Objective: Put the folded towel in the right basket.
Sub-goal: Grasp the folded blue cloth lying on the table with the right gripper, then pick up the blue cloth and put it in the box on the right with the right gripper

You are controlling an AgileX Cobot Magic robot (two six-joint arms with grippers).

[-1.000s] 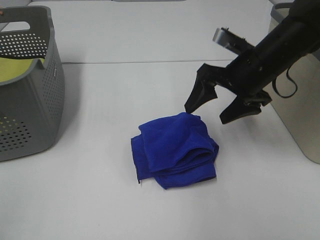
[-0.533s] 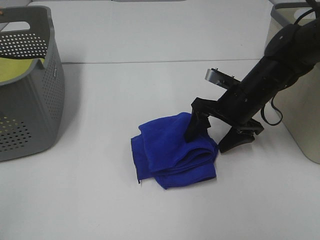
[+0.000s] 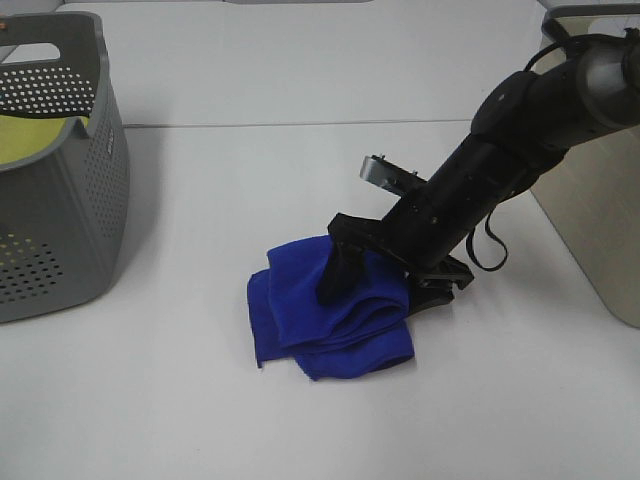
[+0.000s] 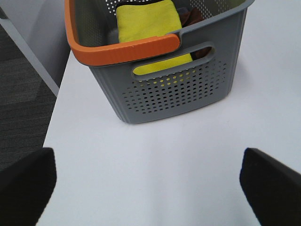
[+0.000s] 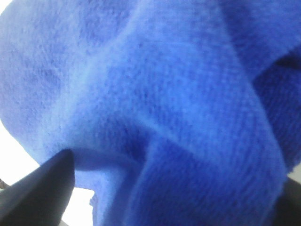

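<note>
The folded blue towel (image 3: 325, 320) lies on the white table (image 3: 250, 180) in the middle of the exterior high view. My right gripper (image 3: 385, 288) is open and pressed down onto the towel's right part. One finger (image 3: 336, 272) rests on top of the cloth, the other (image 3: 440, 297) is at its right edge. In the right wrist view the towel (image 5: 155, 103) fills the frame between both fingertips (image 5: 37, 195). The right basket (image 3: 600, 210), beige, stands at the right edge. My left gripper (image 4: 148, 197) is open and empty above the table.
A grey perforated basket (image 3: 60, 180) stands at the far left. In the left wrist view this basket (image 4: 174, 89) has an orange handle (image 4: 117, 49) and holds a yellow cloth (image 4: 148, 21). The table edge and dark floor (image 4: 23, 94) lie beside it.
My right gripper has come down and to the left from above the table onto the towel. The towel has been pushed slightly to the left. The jaws stay open.
</note>
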